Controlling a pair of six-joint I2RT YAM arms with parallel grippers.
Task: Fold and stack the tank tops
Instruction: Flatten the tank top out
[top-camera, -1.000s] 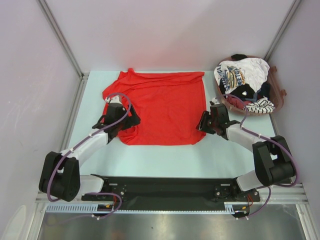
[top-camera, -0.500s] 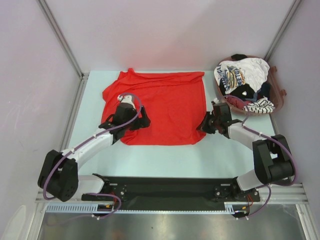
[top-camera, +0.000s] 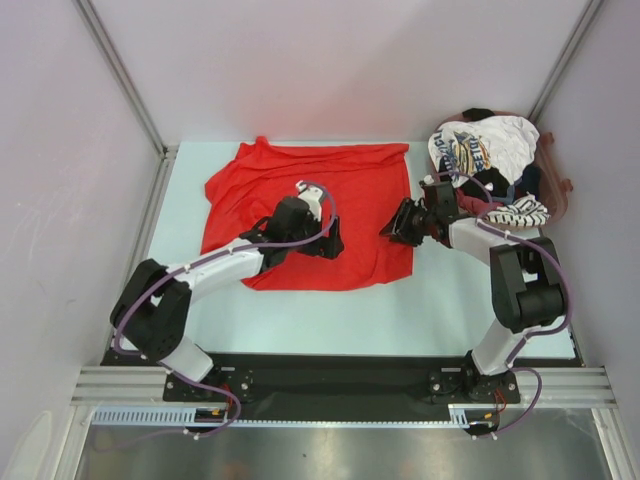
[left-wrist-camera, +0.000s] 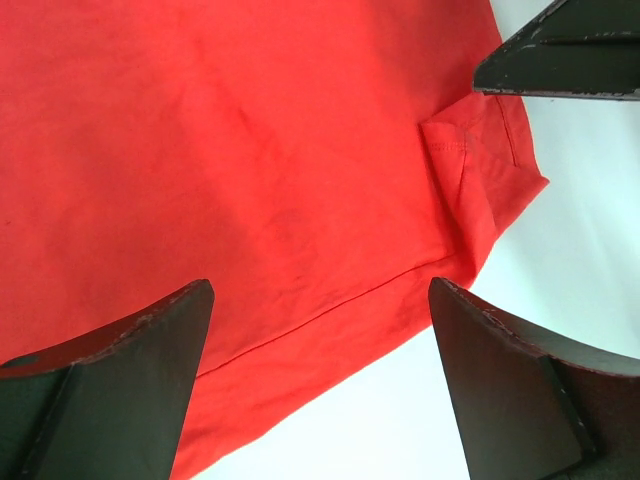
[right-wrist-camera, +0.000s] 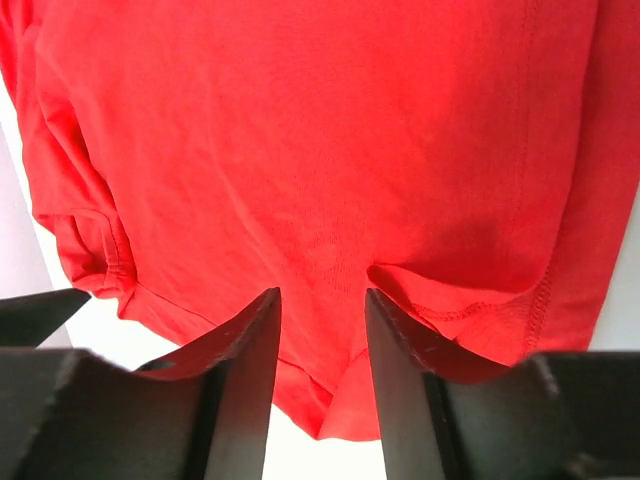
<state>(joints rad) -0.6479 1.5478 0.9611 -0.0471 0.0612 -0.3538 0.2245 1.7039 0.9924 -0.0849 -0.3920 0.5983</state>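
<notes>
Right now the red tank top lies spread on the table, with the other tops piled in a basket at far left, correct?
No: the top external view shows the basket of other tops at far right. The red tank top does lie spread on the table.

A plain bright red cloth tank top (top-camera: 360, 185) covers a pale mint tabletop (top-camera: 420, 310). Right of it sit a white cloth top with blue-yellow print (top-camera: 472, 152) and a black-and-white striped cloth top (top-camera: 522, 212).
</notes>
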